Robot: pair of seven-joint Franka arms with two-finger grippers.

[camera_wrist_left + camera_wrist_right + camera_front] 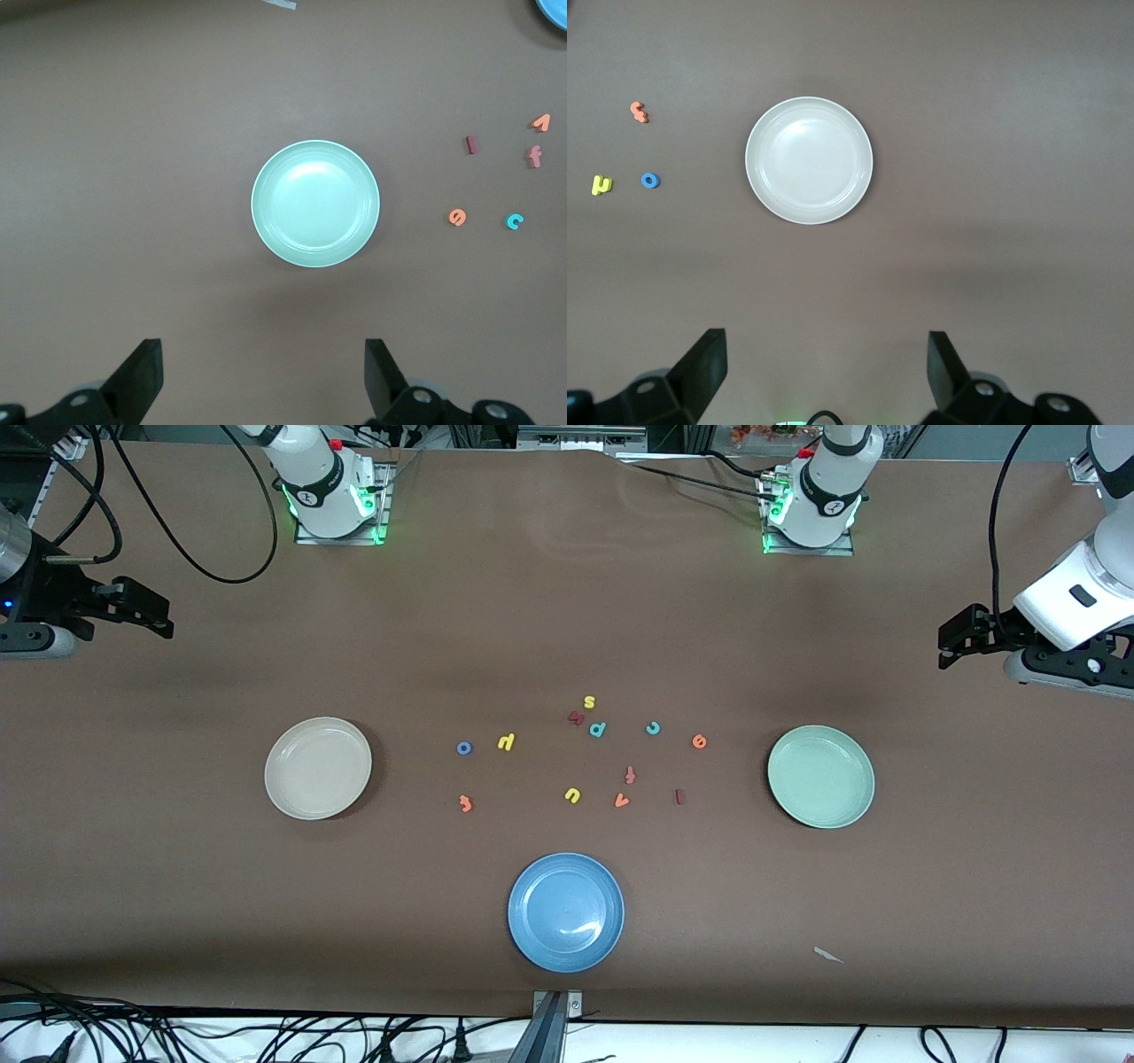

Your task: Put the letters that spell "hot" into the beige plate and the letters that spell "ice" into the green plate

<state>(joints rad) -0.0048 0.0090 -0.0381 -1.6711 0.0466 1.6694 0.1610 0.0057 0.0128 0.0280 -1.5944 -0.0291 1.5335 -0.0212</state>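
The empty beige plate [318,768] [809,159] lies toward the right arm's end, the empty green plate [820,777] [315,204] toward the left arm's end. Between them on the table lie the blue o [463,748] [649,180], yellow h [506,741] [601,185], orange t [465,803] [639,112], teal c [653,728] [515,221], orange e [699,741] [457,217] and dark red i [679,796] [472,144]. My left gripper [952,646] [264,372] hangs open over bare table by the green plate. My right gripper [159,620] [828,367] hangs open by the beige plate.
A blue plate [565,911] lies nearest the front camera. Other letters sit among the task's letters: yellow u [572,794], yellow s [589,701], teal p [598,729], a dark red bent letter [576,717], a red f [630,774], an orange pointed letter [621,801]. A white scrap [828,955] lies near the front edge.
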